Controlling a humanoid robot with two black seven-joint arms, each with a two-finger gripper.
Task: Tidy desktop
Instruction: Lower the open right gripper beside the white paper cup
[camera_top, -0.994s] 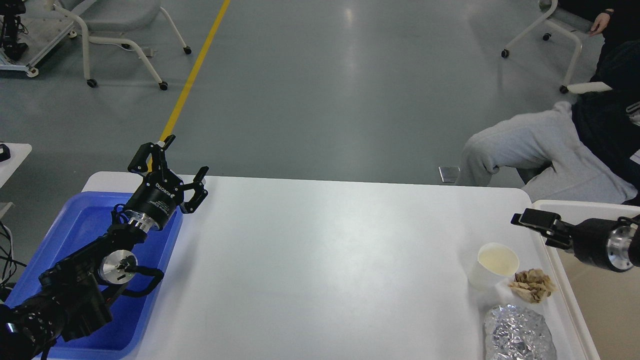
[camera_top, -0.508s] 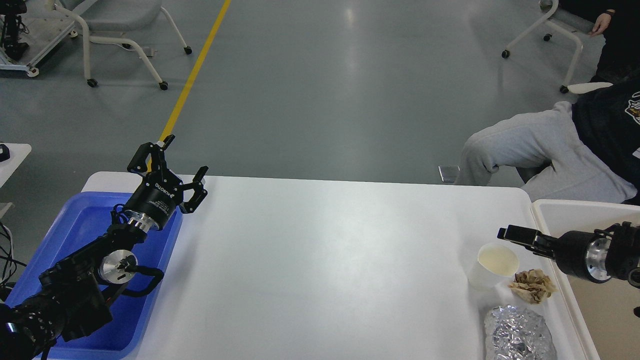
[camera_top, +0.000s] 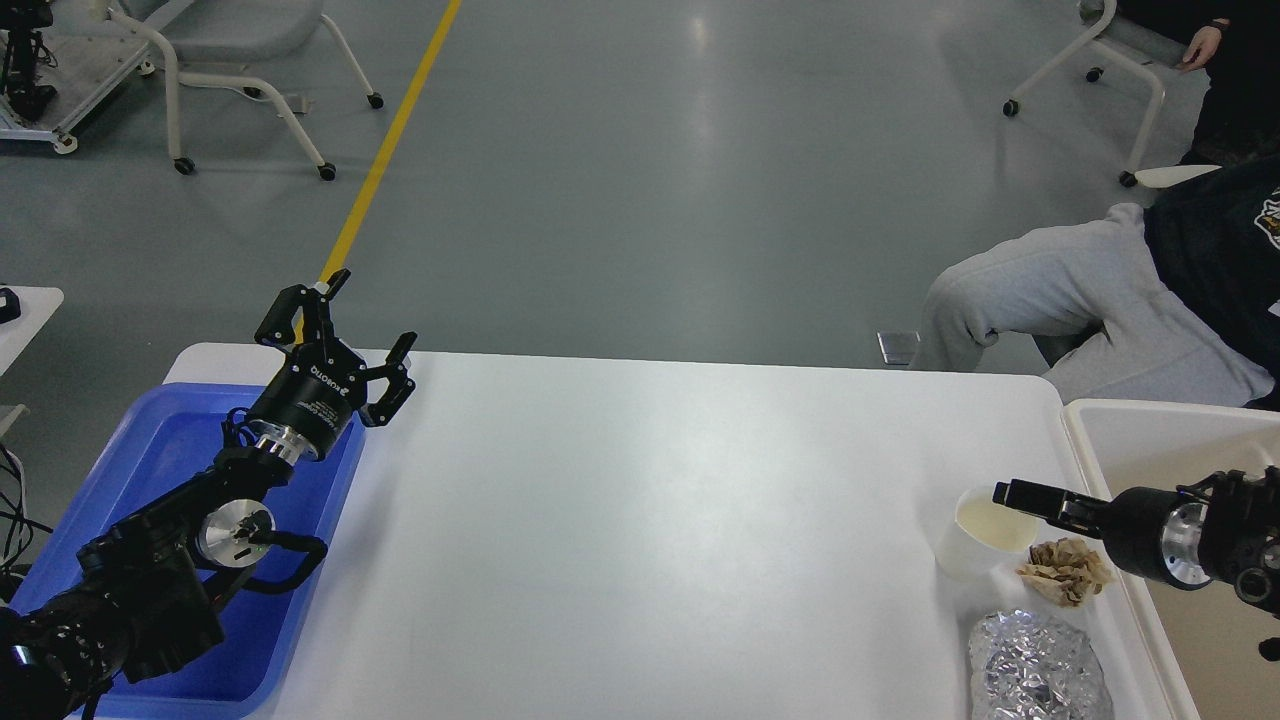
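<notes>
The white desktop (camera_top: 650, 520) fills the middle of the head view. At its right edge stand a white paper cup (camera_top: 966, 550), a crumpled brown paper wad (camera_top: 1062, 578) and a crumpled foil ball (camera_top: 1038, 664). My right gripper (camera_top: 1006, 494) comes in from the right, tilted down, with its tip over the cup's far rim. It shows side-on as one dark bar, so its fingers cannot be told apart. My left gripper (camera_top: 372, 308) is open and empty, raised above the desktop's far left corner, beside the blue tub (camera_top: 160, 450).
A cream-white tub (camera_top: 1130, 430) stands off the desktop's right edge, under my right arm. A seated person's grey-trousered legs (camera_top: 1060, 300) are beyond the far right corner. Wheeled chairs (camera_top: 240, 60) stand on the floor behind.
My right gripper has moved down. The left arm has not moved.
</notes>
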